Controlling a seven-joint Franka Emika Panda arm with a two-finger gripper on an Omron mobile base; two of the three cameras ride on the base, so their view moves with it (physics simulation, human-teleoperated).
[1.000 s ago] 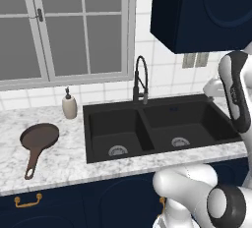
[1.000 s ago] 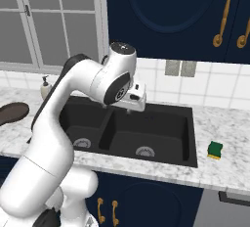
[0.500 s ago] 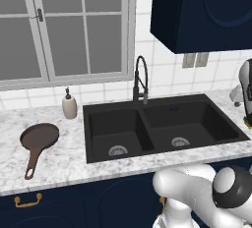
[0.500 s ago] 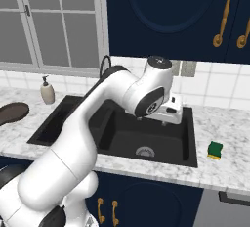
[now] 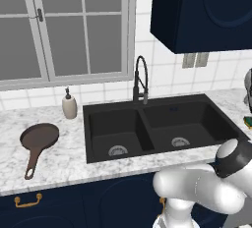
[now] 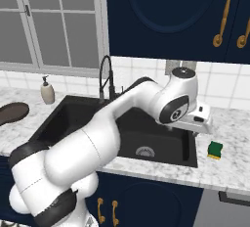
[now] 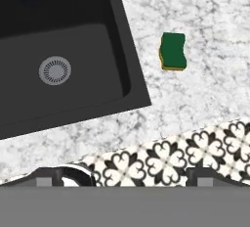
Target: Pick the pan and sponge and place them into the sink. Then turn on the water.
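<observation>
Hand view: the sponge [image 7: 173, 51] lies green side up on the marble counter [image 7: 205, 94], just beside the right edge of the sink [image 7: 122, 50], apart from it; one silver drain [image 7: 54, 70] shows in the near basin.
Gripper: the hand hangs above the counter at the sink's right end in the right base view; the fingertips are barely visible, so I cannot tell whether they are spread or closed. Nothing is seen between them.
Sponge, right base view: sponge [image 6: 215, 149] sits on the counter to the right of the sink [image 6: 73, 118], below and just right of the hand.
Pan: pan [image 5: 38, 140] rests flat on the counter left of the sink [image 5: 98, 119], handle pointing toward the front edge, well apart from the sponge.
Faucet: faucet [image 5: 141, 80] stands behind the divider between the basins.
Soap bottle: soap bottle [image 5: 69, 104] stands against the wall, behind the pan.
</observation>
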